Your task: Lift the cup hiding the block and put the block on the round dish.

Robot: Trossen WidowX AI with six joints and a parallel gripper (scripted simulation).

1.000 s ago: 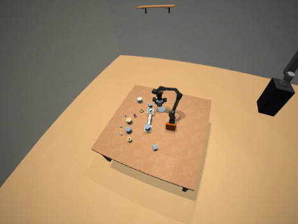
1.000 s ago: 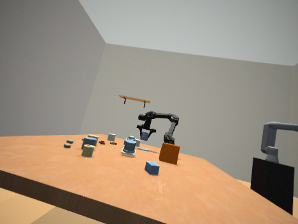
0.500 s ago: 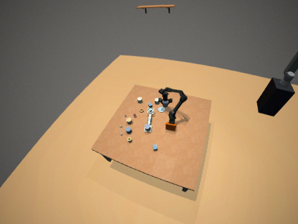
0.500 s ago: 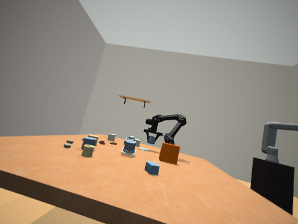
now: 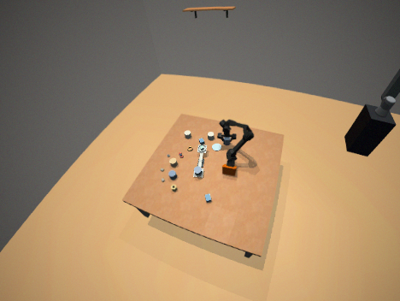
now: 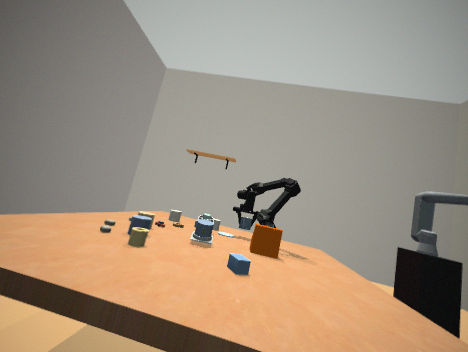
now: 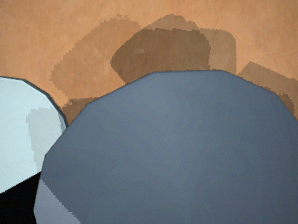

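My gripper (image 5: pixel 226 138) (image 6: pixel 246 220) is shut on a blue-grey cup (image 5: pixel 226 141) (image 6: pixel 245 223) (image 7: pixel 175 150), which fills much of the wrist view. The cup is beside the pale round dish (image 5: pixel 216 147) (image 6: pixel 225 234) (image 7: pixel 12 125), on the arm-base side; its exact height is unclear. The other cup (image 5: pixel 197 170) (image 6: pixel 204 229) stands on the near end of the white balance (image 5: pixel 201 161) (image 6: pixel 202 240). The far end of the balance carries no cup; a small greenish shape (image 5: pixel 202 149) shows there, too small to identify surely. The dish looks bare.
A blue block (image 5: pixel 202 140) and white cylinders (image 5: pixel 187 133) (image 5: pixel 210 135) lie beyond the balance. A ring (image 5: pixel 190 149), a tan cylinder (image 5: pixel 173 162) and a blue mug (image 5: pixel 172 174) (image 6: pixel 140 224) are left of it. Another blue block (image 5: pixel 208 197) (image 6: pixel 239 264) is nearer the front.
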